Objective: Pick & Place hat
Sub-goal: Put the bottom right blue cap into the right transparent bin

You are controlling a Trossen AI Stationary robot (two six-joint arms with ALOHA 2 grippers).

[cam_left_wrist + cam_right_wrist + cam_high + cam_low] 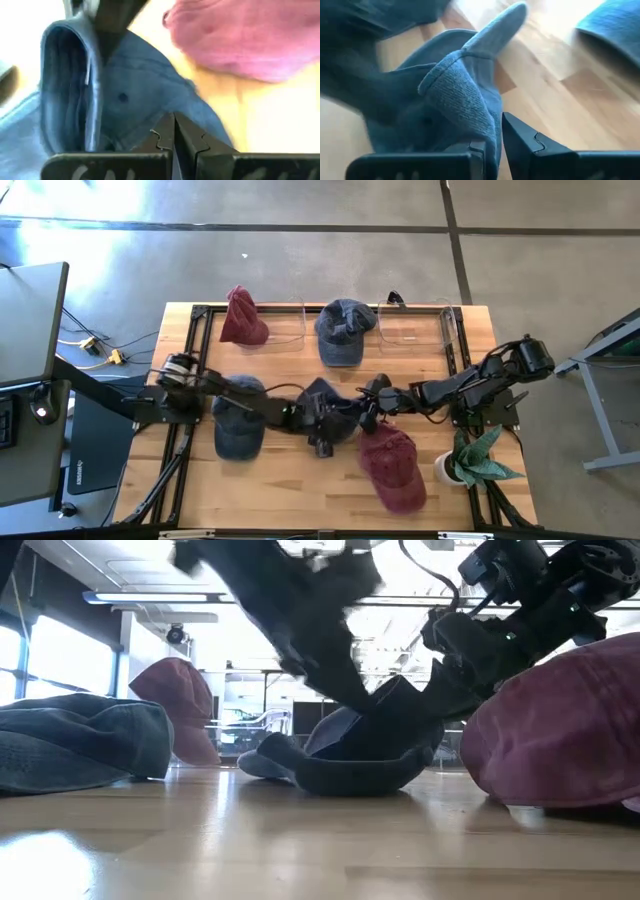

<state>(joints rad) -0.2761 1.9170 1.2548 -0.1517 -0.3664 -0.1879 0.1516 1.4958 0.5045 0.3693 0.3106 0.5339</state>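
On wooden table [290,485]: five hats; behind: bright ceiling lights [150,598]

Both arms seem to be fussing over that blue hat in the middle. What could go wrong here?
The right gripper pinches only a thin fold of the blue hat, so it might slip free. The left gripper, shut, sits against the same hat and could snag it. The red hat lies close by and may get dragged.
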